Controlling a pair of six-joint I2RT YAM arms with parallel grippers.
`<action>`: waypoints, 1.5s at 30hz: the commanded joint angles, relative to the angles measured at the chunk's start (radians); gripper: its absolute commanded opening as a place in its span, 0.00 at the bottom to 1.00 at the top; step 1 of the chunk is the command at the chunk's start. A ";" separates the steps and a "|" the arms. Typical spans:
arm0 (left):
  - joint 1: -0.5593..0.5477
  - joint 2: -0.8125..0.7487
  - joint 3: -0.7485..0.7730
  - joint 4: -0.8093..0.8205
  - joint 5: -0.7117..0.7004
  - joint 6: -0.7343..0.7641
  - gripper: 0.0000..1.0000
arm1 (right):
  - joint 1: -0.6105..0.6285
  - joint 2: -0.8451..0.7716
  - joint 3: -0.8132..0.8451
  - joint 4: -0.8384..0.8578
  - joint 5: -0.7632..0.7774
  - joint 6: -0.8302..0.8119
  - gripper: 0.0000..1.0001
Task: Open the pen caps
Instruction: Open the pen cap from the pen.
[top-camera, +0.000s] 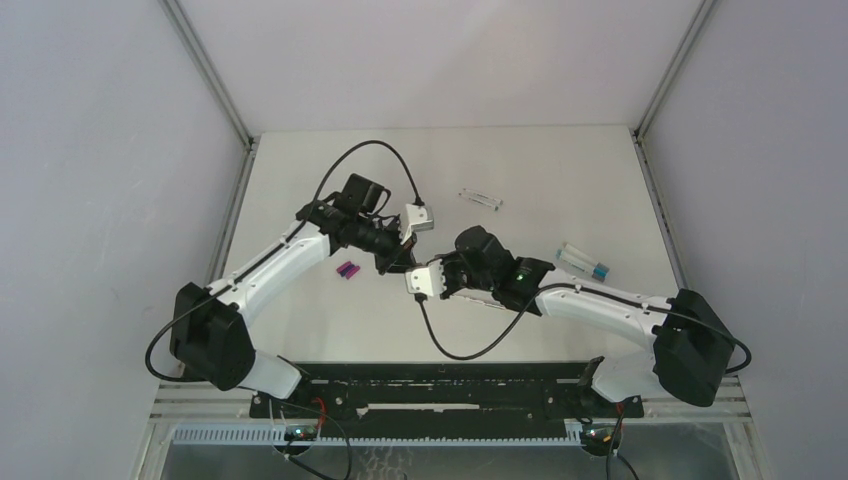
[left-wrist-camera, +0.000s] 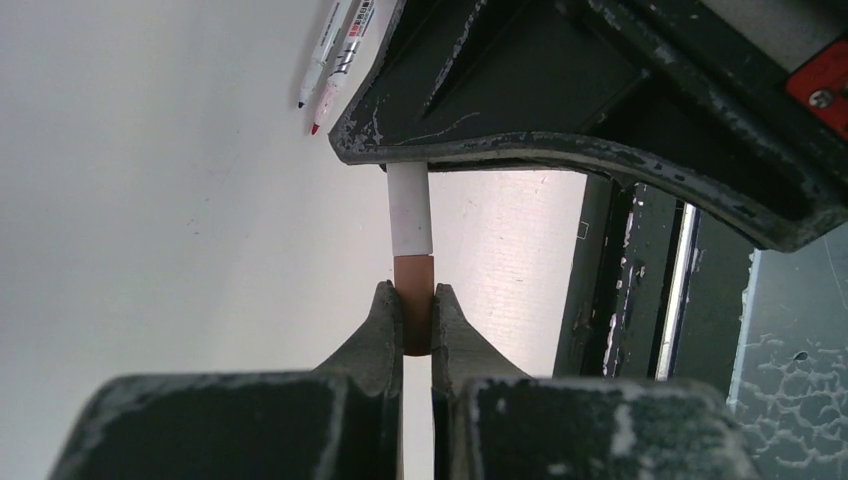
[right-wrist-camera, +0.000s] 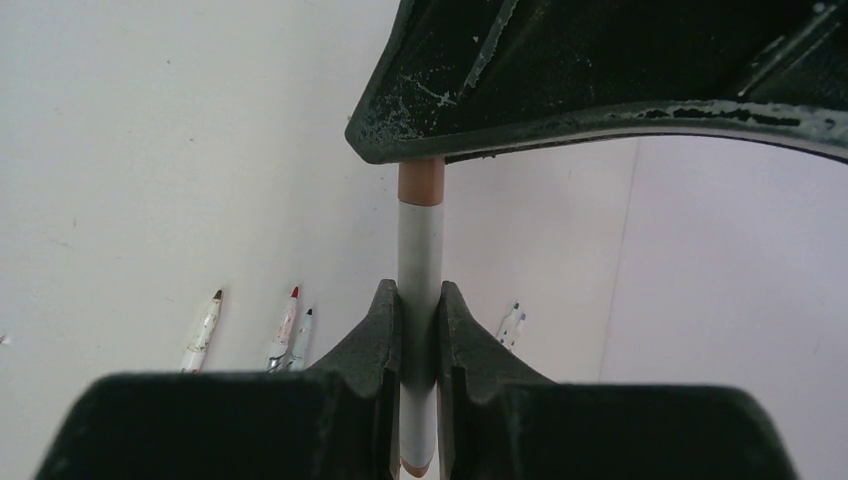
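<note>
A white-barrelled pen hangs in the air between my two grippers. In the left wrist view my left gripper is shut on its brown-orange pen cap, and the white barrel runs up from it with no gap at the joint. My right gripper is shut on the same barrel; the cap disappears behind the left gripper's finger. From above, the left gripper and right gripper meet at mid-table. Three loose pen caps, one dark purple and two magenta, lie just left of them.
Two pens lie at the back of the table and several more at the right. Uncapped pens with bare tips show on the table under the right gripper. Grey walls enclose the table on three sides.
</note>
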 joint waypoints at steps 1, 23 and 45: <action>0.021 -0.054 -0.005 -0.008 -0.077 0.006 0.00 | -0.042 -0.037 0.015 -0.106 0.018 0.011 0.00; 0.083 -0.048 0.037 -0.090 -0.029 0.033 0.00 | -0.098 -0.048 -0.034 -0.025 0.143 -0.061 0.00; 0.073 -0.135 -0.042 0.008 -0.232 0.038 0.00 | -0.173 -0.016 0.028 -0.181 0.071 -0.026 0.00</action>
